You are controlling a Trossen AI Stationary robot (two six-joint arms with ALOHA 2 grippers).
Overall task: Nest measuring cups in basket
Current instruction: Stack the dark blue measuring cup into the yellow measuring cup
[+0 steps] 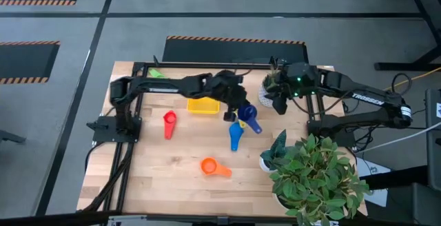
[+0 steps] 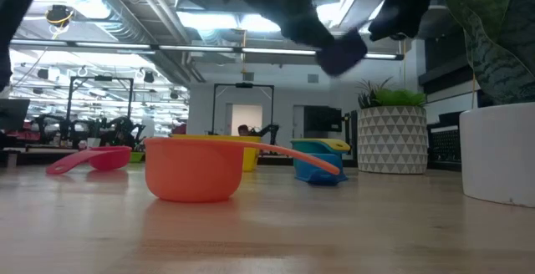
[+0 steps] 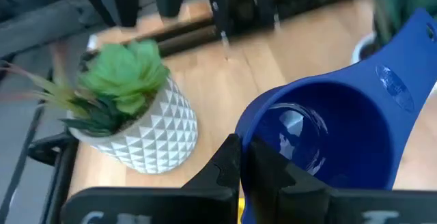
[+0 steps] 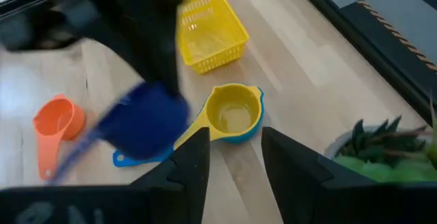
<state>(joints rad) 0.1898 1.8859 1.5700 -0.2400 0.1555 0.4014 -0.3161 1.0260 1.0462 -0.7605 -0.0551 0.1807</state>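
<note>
My left gripper [image 1: 240, 109] is shut on a dark blue measuring cup [image 1: 249, 116], which it holds in the air just right of the yellow basket [image 1: 203, 105]. My right gripper [image 4: 232, 142] is open with nothing between its fingers. It hovers to the right of a yellow cup sitting inside a light blue cup [image 4: 234, 111] on the table. A red cup [image 1: 169, 122] and an orange cup [image 1: 213, 167] lie on the wood, bowls up. A green cup [image 1: 155, 73] lies at the far left edge. My left gripper pinches the wall of the dark blue cup's bowl at its rim [image 3: 244, 157], on the side opposite the handle [image 3: 410, 53]. One finger is inside the bowl and one outside. The cup is lifted clear of the table [image 2: 341, 53], with its handle pointing away from the fingers.
A white patterned pot with a succulent [image 1: 270, 85] stands at the far right, close to my right gripper. A large leafy plant in a white pot [image 1: 313, 178] fills the near right corner. Bare wood lies between the red and orange cups.
</note>
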